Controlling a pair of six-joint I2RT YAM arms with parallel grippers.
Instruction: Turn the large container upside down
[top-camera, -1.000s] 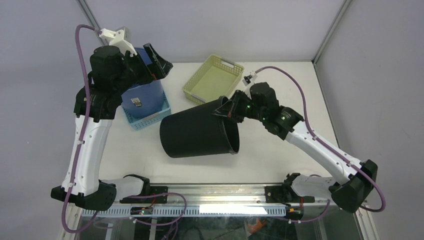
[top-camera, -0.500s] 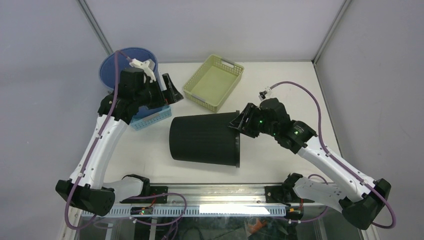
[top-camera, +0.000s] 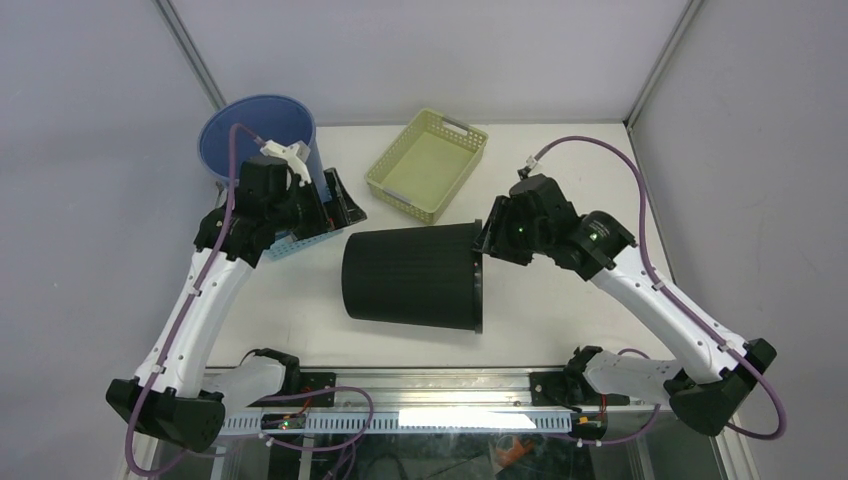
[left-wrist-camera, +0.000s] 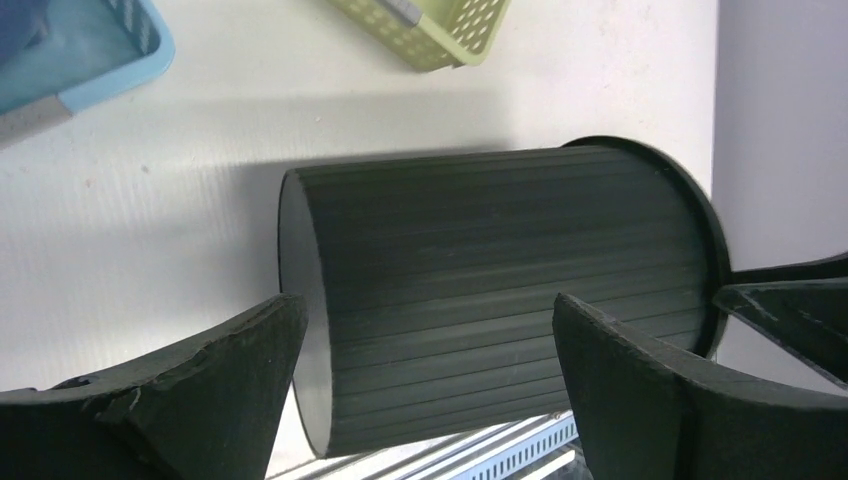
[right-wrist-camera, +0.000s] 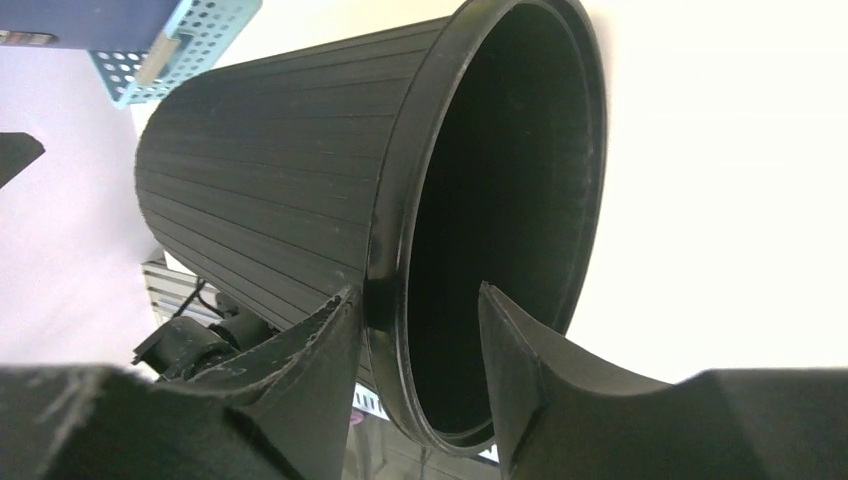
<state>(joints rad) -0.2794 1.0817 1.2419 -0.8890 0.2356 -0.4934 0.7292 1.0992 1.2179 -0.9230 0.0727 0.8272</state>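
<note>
A large black bin (top-camera: 410, 278) lies on its side in the middle of the white table (top-camera: 560, 170), its open mouth facing the right arm. The right gripper (right-wrist-camera: 415, 293) straddles the bin's rim with jaws parted, one finger against the outside and the other inside, clear of the wall. The left gripper (left-wrist-camera: 430, 310) hangs wide open above the bin's closed end, holding nothing. Behind stand a green basket (top-camera: 427, 163), a blue basket (top-camera: 300, 243) and a blue bucket (top-camera: 255, 135).

the right gripper (top-camera: 484, 241) hides part of the large container's (top-camera: 410, 278) rim.
</note>
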